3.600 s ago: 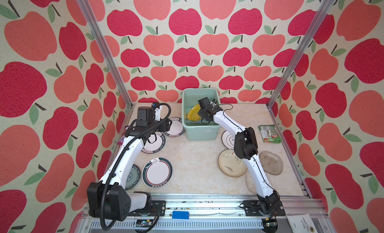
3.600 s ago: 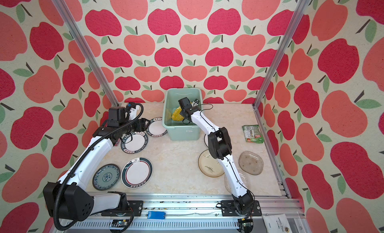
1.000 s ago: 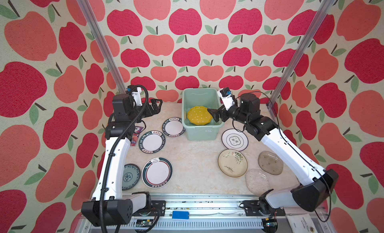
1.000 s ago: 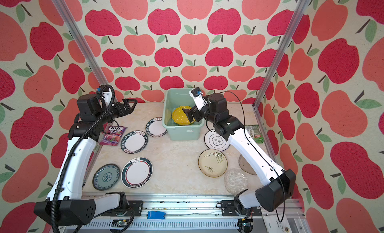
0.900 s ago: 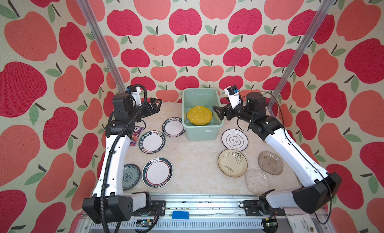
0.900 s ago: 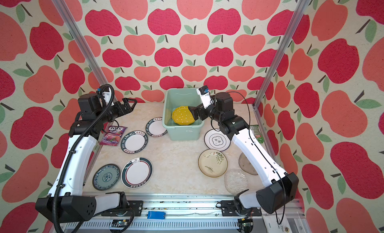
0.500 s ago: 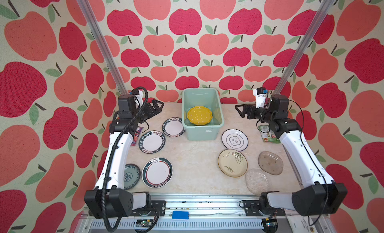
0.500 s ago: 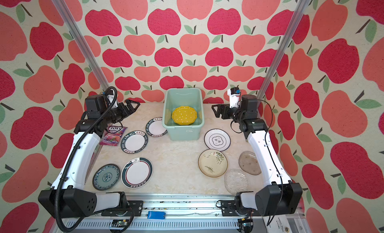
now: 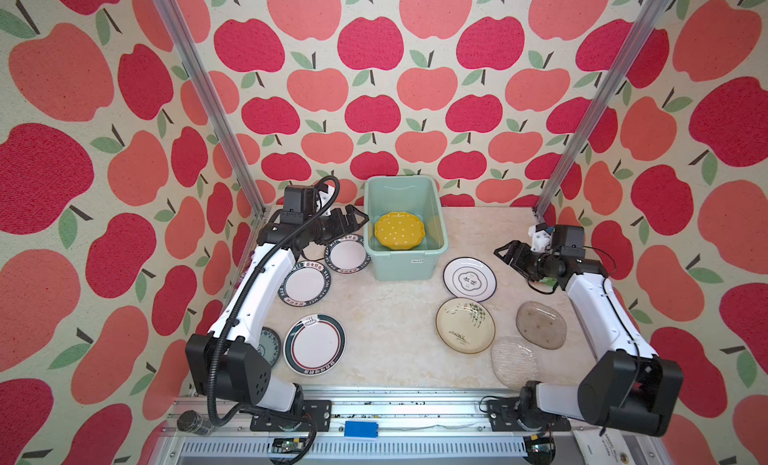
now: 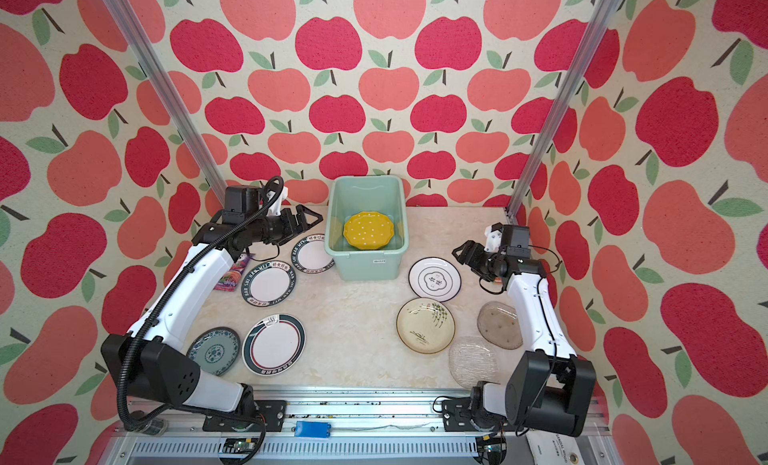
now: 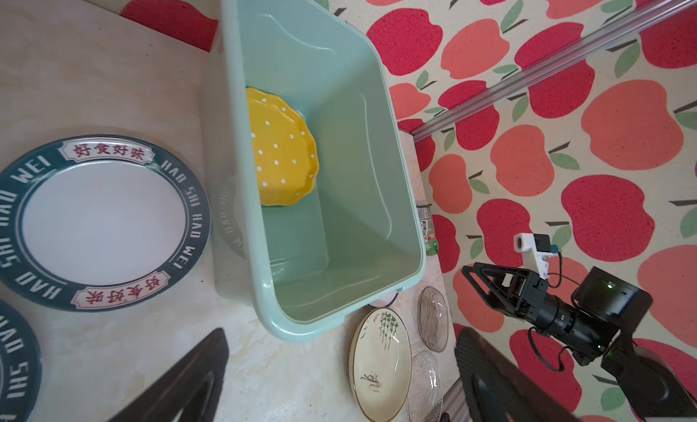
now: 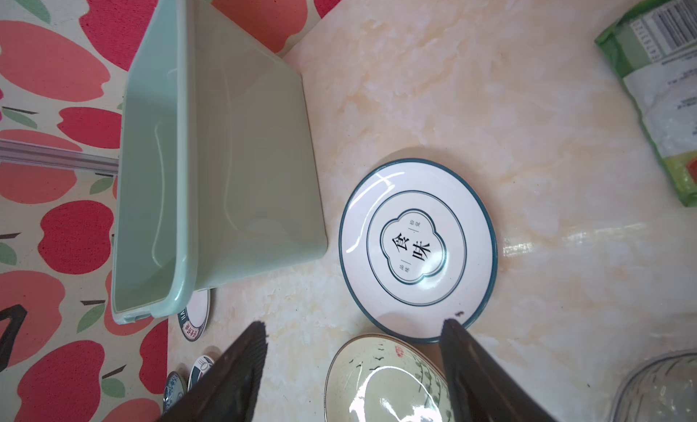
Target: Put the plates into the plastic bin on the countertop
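The yellow dotted plate (image 9: 398, 231) lies alone inside the plastic bin (image 9: 395, 268), toward the bin's labelled wall. We count eight others spread over the worktop (image 9: 386, 317) around it.

Left of the bin we see the nearest lettered plate (image 9: 347, 255) just beside the bin's wall, with a second lettered plate (image 9: 305, 283) close to it. Farther from the bin on that side are a dark-rimmed plate (image 9: 314, 344) and a blue-patterned plate (image 10: 214, 350).

Right of the bin, a white emblem plate (image 9: 469, 278) sits near the labelled corner. Beyond it come a cream plate with a green plant (image 9: 465, 326), a smoked glass plate (image 9: 540, 325) and a clear glass plate (image 9: 515, 362).

The left gripper (image 9: 358, 225) hangs by the bin's left rim, above the nearest lettered plate, its jaws spread wide and empty. The right gripper (image 9: 500, 255) is well to the right of the bin, past the white emblem plate, jaws apart with nothing between them.

A purple packet (image 10: 232, 276) lies left of the bin and a green packet (image 12: 660, 81) far to its right.
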You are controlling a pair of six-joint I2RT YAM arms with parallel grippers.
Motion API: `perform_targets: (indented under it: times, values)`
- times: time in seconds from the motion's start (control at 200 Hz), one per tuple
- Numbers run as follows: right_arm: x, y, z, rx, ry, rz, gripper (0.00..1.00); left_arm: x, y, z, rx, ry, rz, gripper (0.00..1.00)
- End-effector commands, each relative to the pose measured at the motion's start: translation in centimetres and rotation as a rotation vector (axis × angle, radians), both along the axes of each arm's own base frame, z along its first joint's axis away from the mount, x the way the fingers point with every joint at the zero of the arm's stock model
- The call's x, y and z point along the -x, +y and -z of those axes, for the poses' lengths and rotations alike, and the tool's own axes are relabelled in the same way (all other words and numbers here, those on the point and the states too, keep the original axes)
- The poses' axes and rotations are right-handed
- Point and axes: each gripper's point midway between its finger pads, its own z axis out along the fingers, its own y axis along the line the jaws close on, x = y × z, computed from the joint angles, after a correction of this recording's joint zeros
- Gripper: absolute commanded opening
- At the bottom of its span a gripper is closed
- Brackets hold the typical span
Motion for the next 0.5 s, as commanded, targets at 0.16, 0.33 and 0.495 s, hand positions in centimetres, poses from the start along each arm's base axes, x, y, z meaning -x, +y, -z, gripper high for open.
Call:
perform_targets:
  times: [0.16, 0.33, 0.495]
  values:
    - [2.9, -0.9, 5.7, -0.005, 0.169, 0.037, 0.74, -0.6, -5.9, -3.1, -0.124, -0.14, 0.122, 0.96]
    - [3.0, -1.2, 7.7, -0.034, 0.205, 0.051, 0.73, -1.3, -10.4, -2.8, -0.197, -0.204, 0.214, 0.96]
    - [2.5, -1.3, 9.6, -0.077, 0.225, 0.057, 0.68, -0.6, -14.6, -2.5, -0.268, -0.26, 0.348, 0.96]
